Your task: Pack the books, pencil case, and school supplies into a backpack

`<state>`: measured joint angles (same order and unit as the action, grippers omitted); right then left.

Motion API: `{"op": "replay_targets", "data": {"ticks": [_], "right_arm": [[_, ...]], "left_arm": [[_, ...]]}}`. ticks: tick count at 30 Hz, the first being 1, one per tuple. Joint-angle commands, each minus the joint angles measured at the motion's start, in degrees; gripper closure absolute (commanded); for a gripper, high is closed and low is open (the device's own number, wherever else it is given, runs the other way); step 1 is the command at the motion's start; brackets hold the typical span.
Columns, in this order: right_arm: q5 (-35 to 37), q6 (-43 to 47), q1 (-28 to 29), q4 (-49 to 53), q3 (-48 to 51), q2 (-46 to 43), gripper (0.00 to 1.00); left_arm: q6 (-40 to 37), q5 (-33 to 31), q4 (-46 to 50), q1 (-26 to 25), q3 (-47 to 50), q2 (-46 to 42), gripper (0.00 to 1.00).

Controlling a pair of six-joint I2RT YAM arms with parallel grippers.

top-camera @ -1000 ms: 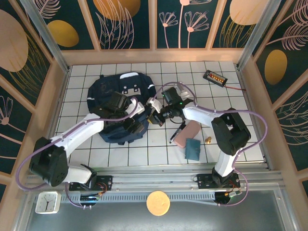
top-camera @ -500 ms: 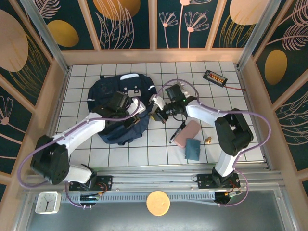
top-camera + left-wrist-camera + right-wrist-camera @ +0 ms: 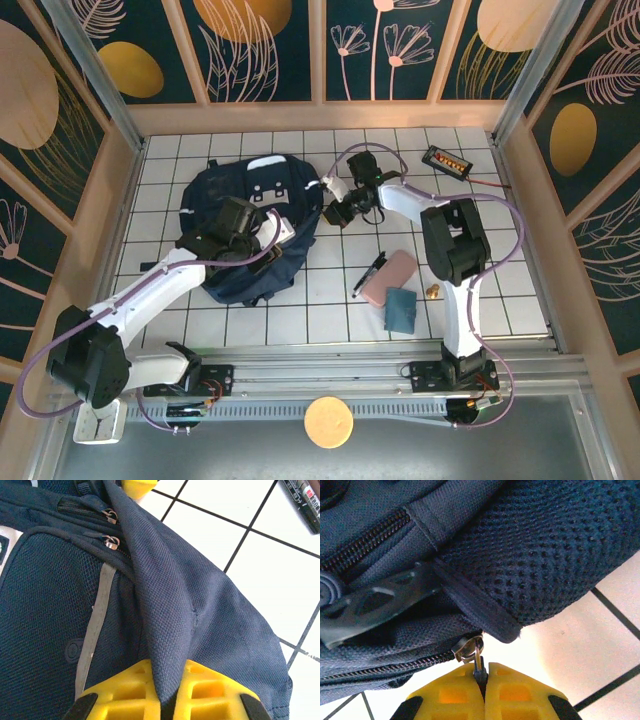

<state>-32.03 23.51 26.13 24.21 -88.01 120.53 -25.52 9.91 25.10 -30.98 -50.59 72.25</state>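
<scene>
The dark navy backpack (image 3: 250, 200) lies on the tiles at the left centre. My left gripper (image 3: 284, 233) (image 3: 167, 669) is shut on a raised fold of the backpack's fabric (image 3: 165, 605) at its right side. My right gripper (image 3: 334, 206) (image 3: 481, 674) is shut on a metal zipper pull (image 3: 471, 651) at the backpack's right edge. The pale pink pencil case (image 3: 390, 277) lies to the right, with the black pen (image 3: 368, 275) (image 3: 301, 505) beside it and the teal flat item (image 3: 402, 309) just in front. The books are out of view.
A black tray with orange pieces (image 3: 446, 160) sits at the far right. A small brass object (image 3: 434, 291) lies right of the pencil case. Wooden walls (image 3: 120, 190) bound the tiled table on three sides.
My left gripper has shut on the backpack's fabric. My right gripper has carried the zipper pull toward the far side, and the backpack's right edge has shifted with it.
</scene>
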Motion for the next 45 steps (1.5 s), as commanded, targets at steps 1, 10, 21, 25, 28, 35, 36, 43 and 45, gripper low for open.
{"op": "replay_targets", "data": {"ticks": [1, 10, 21, 25, 28, 35, 36, 43, 45], "right_arm": [[13.91, -4.51, -6.0, -5.14, -2.28, 0.05, 1.0], [9.9, -7.36, -6.29, -11.95, 14.5, -10.27, 1.0], [9.2, -9.91, -1.46, -13.29, 26.31, -18.39, 1.0], [9.09, -9.72, -1.26, -12.42, 25.96, -17.77, 1.0], [8.74, -9.85, -1.85, -9.29, 23.9, -16.39, 0.9], [7.95, -25.15, -9.28, -3.11, 21.34, -22.28, 0.48], [7.32, -28.2, -10.04, -1.36, 19.58, -22.74, 0.48], [-3.52, -38.28, -7.44, 4.07, 5.68, -18.05, 0.48], [-5.09, -38.87, -6.11, 3.05, 3.93, -15.33, 0.48]], "left_arm": [[-2.31, 1.93, 11.86, 0.22, 1.18, -3.56, 1.0], [0.33, -1.59, 9.07, 0.23, 3.52, -4.36, 0.97], [8.94, -2.16, 1.34, 0.22, 4.59, -7.3, 0.01], [16.48, 3.13, -5.06, -0.19, 5.46, -5.16, 0.01], [20.36, -0.11, -9.62, -0.72, 6.57, -4.85, 0.01], [43.32, -6.77, -9.16, -0.57, 0.15, -2.58, 0.01], [48.99, -6.61, -8.29, -0.46, -1.11, -2.28, 0.01], [83.65, 0.37, -13.76, 3.14, 3.72, -7.29, 0.01], [88.88, 3.16, -12.41, 5.45, 4.98, -8.11, 0.01]]}}
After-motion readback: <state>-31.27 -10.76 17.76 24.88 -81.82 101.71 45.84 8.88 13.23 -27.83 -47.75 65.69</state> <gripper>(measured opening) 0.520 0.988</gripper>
